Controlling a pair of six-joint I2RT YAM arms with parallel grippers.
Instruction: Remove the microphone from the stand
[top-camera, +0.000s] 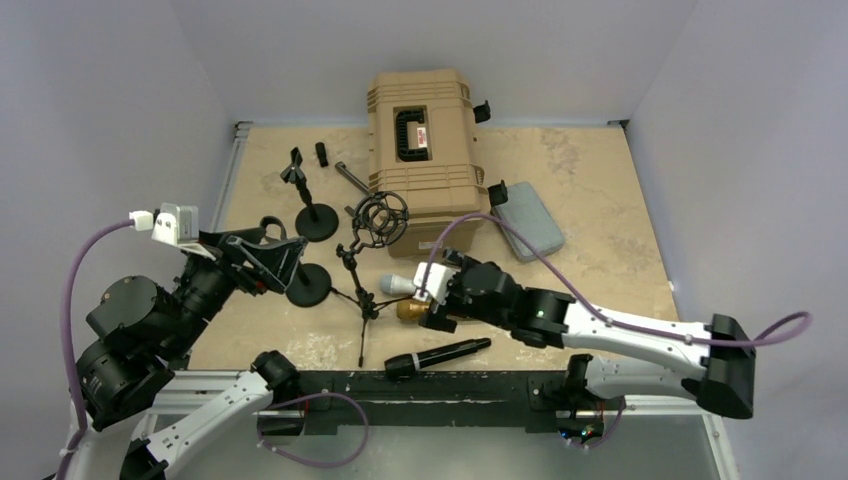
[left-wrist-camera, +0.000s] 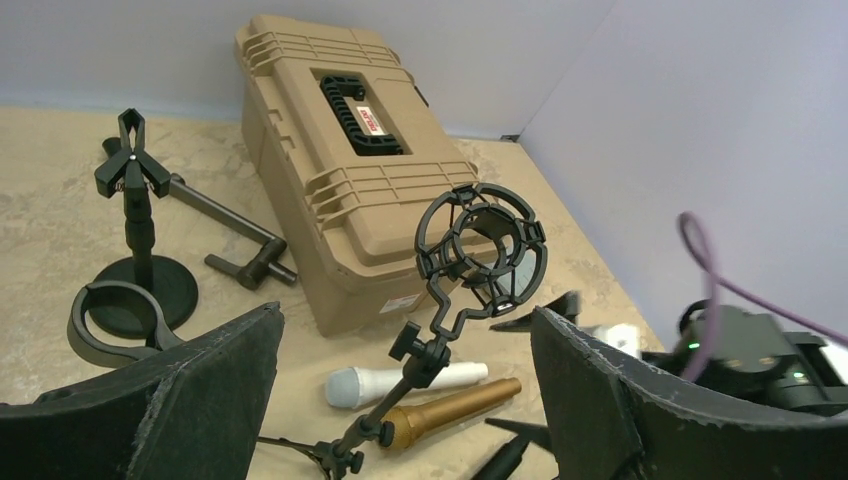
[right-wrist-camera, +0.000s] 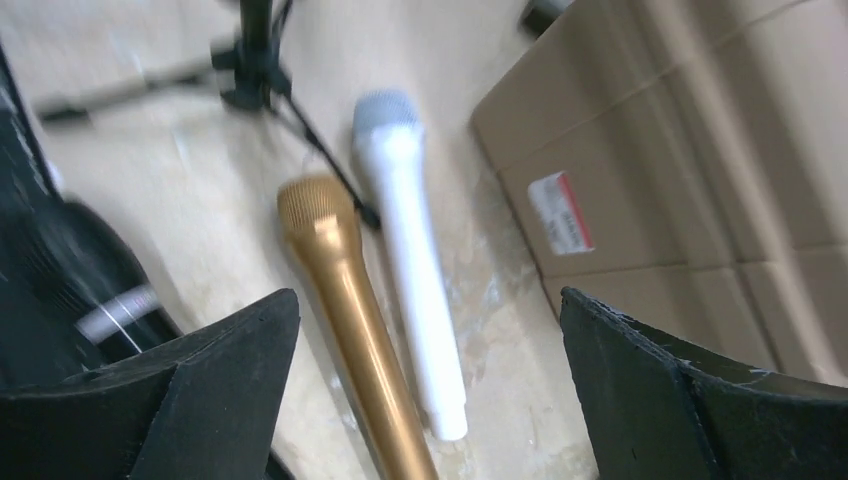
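The tripod stand (top-camera: 357, 285) holds a black shock mount (top-camera: 381, 221) (left-wrist-camera: 483, 250), and its ring is empty. A gold microphone (top-camera: 412, 310) (right-wrist-camera: 345, 300) and a white microphone (top-camera: 397, 285) (right-wrist-camera: 410, 250) lie side by side on the table at the stand's foot. My right gripper (top-camera: 432, 305) (right-wrist-camera: 430, 295) hovers just above their handles, open, touching neither. My left gripper (top-camera: 275, 262) (left-wrist-camera: 405, 315) is open and empty to the left of the stand, facing the mount.
A black microphone (top-camera: 437, 357) lies near the front edge. Behind the stand sits a tan case (top-camera: 420, 130) (left-wrist-camera: 350, 150), with a grey pouch (top-camera: 530, 220) to its right. Two round-base stands (top-camera: 318, 220) (top-camera: 308, 285) stand on the left, and a loose bar (left-wrist-camera: 230, 235) lies by the case.
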